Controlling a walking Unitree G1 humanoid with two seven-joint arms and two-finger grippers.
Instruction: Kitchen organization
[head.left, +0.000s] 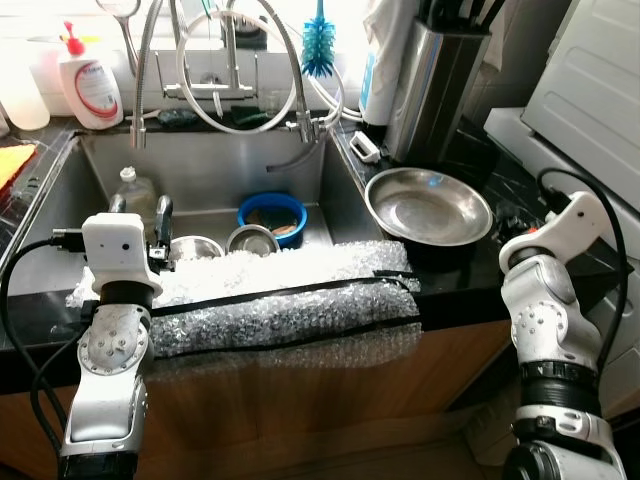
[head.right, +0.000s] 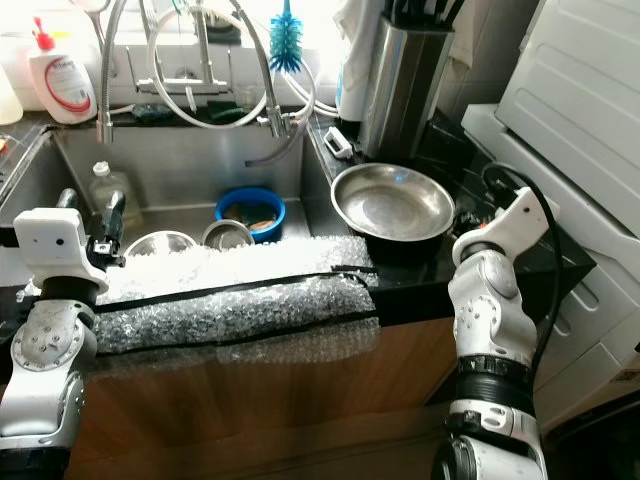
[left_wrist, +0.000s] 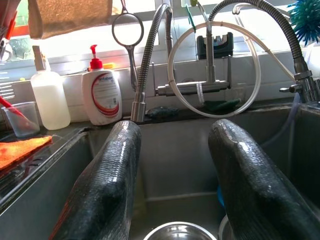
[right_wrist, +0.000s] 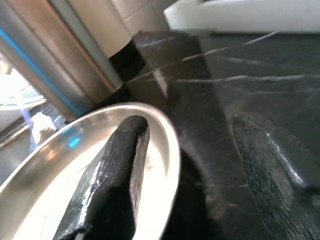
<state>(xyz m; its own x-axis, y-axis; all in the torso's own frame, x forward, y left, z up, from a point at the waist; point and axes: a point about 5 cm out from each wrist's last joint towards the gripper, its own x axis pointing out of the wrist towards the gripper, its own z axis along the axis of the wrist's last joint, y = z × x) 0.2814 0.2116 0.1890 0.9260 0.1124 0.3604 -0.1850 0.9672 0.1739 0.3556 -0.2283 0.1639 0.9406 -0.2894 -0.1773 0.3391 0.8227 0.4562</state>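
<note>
My left gripper (left_wrist: 172, 190) is open, its fingers (head.left: 163, 215) held over the near left part of the steel sink (head.left: 200, 160). Under it sits a small steel bowl (head.left: 195, 247), whose rim (left_wrist: 177, 231) shows between the fingers. Beside that bowl are a second steel bowl (head.left: 253, 240) and a blue bowl (head.left: 272, 215). A clear plastic bottle (head.left: 133, 190) stands in the sink's left corner. A wide steel pan (head.left: 428, 205) rests on the black counter to the right. My right gripper (right_wrist: 195, 170) is open at the pan's right rim (right_wrist: 170, 150), one finger (right_wrist: 120, 165) over the pan, the other over the counter.
Bubble wrap (head.left: 290, 290) covers the sink's front edge. A spring faucet (head.left: 240, 70), a soap dispenser (head.left: 90, 85) and a blue brush (head.left: 318, 45) line the back. A steel knife holder (head.left: 435, 85) stands behind the pan. A white appliance (head.left: 590, 80) is at the right.
</note>
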